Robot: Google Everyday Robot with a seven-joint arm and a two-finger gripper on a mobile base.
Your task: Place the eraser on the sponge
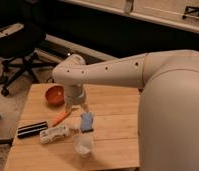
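Observation:
The eraser (32, 129), a black bar with pale stripes, lies near the left edge of the wooden table (118, 107). To its right, past a white bottle, the small blue sponge (86, 120) rests near the table's middle. My gripper (76, 107) hangs from the arm's wrist just above and behind the sponge, pointing down. Its jaws stand open with nothing between them. The eraser lies well to the gripper's left and lower in the view.
A white labelled bottle (54, 134) lies between eraser and sponge. An orange stick (62, 118) lies beside it, and an orange bowl (55, 95) sits behind. A pale cup (83, 145) stands in front of the sponge. An office chair (18, 42) stands beyond the table's left.

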